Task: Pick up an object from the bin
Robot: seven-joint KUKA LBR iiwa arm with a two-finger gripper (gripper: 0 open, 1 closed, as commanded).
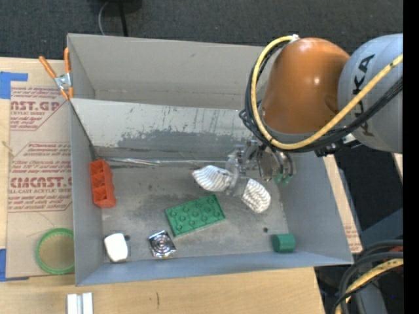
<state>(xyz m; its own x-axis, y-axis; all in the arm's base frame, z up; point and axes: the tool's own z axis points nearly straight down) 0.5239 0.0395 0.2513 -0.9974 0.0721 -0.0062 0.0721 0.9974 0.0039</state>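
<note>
One camera looks down into the grey bin (163, 70) from above, tilted from the 6 o'clock side, so the 12 o'clock wall shows its inner face; the bin spans most of the view; the arm (308, 90) enters from 3 o'clock.

Soft, even overhead light; a dull sheen on the orange cover (304, 87) above the gripper (243, 170), and faint shadow on the bin floor (242, 231) beneath.

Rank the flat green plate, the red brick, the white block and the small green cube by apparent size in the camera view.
1. flat green plate, clearly the largest
2. red brick
3. white block
4. small green cube
</note>
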